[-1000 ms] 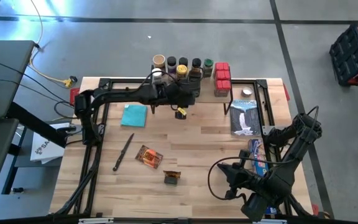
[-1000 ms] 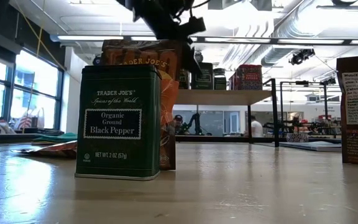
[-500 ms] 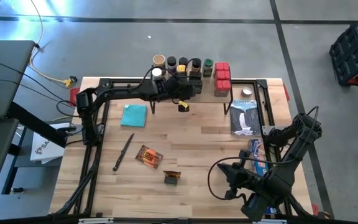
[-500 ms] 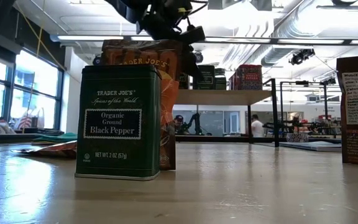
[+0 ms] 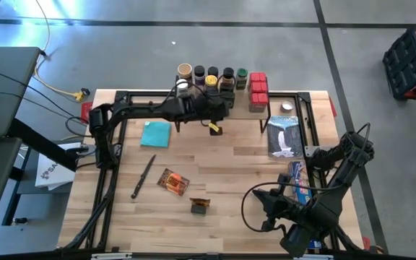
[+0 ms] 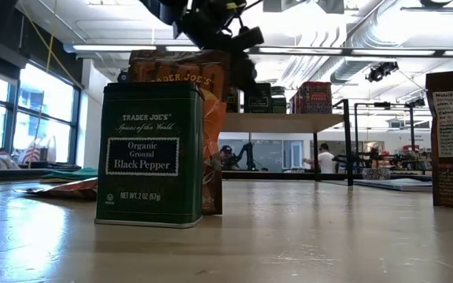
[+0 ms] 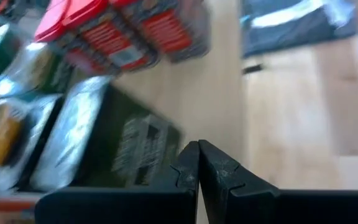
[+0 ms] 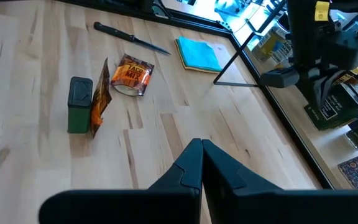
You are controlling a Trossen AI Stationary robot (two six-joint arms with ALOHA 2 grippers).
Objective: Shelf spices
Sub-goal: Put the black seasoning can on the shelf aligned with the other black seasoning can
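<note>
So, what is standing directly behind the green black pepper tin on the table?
An orange packet stands upright against the back of the green black pepper tin. The tin covers most of it; only its top edge and one side show.

Bright overhead ceiling light — window glare in the low view — heavy motion blur at the left wrist.

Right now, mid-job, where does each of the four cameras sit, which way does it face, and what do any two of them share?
High view: overhead, looking straight down on the table; both arms show, left gripper at the shelf.
Low view: table height, facing the black pepper tin; an arm hangs above.
Left wrist view: past shut fingers, facing red boxes.
Right wrist view: past shut fingers, facing the table.
Shared: right wrist and high views both show the teal cloth, knife and pepper tin.
</note>
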